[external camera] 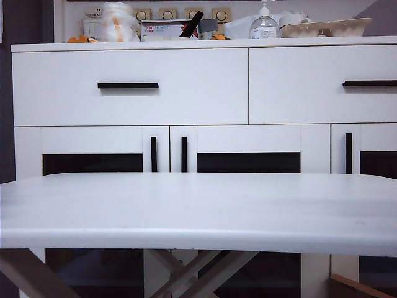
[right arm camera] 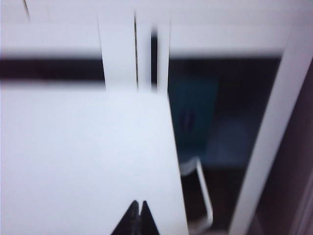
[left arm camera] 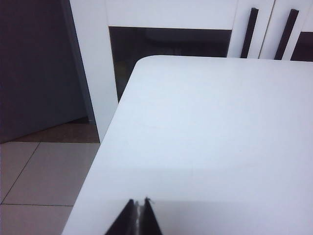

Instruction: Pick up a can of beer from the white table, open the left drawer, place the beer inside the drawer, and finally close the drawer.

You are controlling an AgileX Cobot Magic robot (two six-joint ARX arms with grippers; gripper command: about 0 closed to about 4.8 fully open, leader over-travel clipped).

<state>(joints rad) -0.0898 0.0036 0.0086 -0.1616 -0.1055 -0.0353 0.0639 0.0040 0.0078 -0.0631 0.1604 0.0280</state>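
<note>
The white table (external camera: 198,211) fills the lower half of the exterior view, with no can of beer on its visible top; the can is out of view in every frame. Behind it stands the white cabinet, whose left drawer (external camera: 130,87) is closed, its black bar handle (external camera: 128,85) level. Neither arm shows in the exterior view. My left gripper (left arm camera: 139,200) hangs shut over the table's left front corner (left arm camera: 205,142), nothing between its fingers. My right gripper (right arm camera: 139,202) is shut too, above the table's right edge (right arm camera: 78,156); that view is blurred.
The twin right drawer (external camera: 322,84) is closed. Below are doors with vertical black handles (external camera: 154,154). Clutter sits on the cabinet top, with a pump bottle (external camera: 264,25) and egg trays (external camera: 322,27). Tiled floor (left arm camera: 39,166) lies left of the table; a small pale frame shows at its right.
</note>
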